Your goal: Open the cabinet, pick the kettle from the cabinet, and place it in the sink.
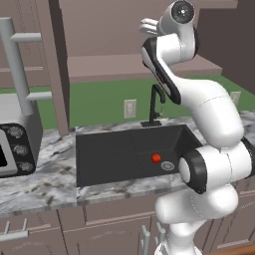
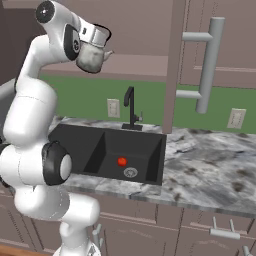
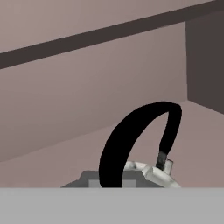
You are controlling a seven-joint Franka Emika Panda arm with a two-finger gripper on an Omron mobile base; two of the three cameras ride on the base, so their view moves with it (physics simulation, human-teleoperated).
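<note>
The cabinet (image 2: 150, 65) on the wall stands open, with one door (image 1: 55, 64) swung out on the left and the other door (image 2: 175, 65) on the right, each carrying a long grey bar handle (image 2: 210, 65). My gripper (image 2: 96, 42) is raised at the cabinet's lower shelf and is shut on the kettle (image 2: 92, 57), which hangs just under the hand, clear of the shelf. In the hand view the kettle's black arched handle (image 3: 131, 140) curves over its silvery lid (image 3: 151, 171). The dark sink (image 1: 114, 154) (image 2: 100, 150) lies well below.
A small red ball (image 1: 156, 158) (image 2: 121, 161) lies in the basin near the drain (image 2: 130, 172). A black gooseneck faucet (image 1: 155, 104) (image 2: 131, 107) stands behind the sink. A toaster oven (image 1: 15, 144) sits on the marbled counter (image 2: 210, 170) at the left.
</note>
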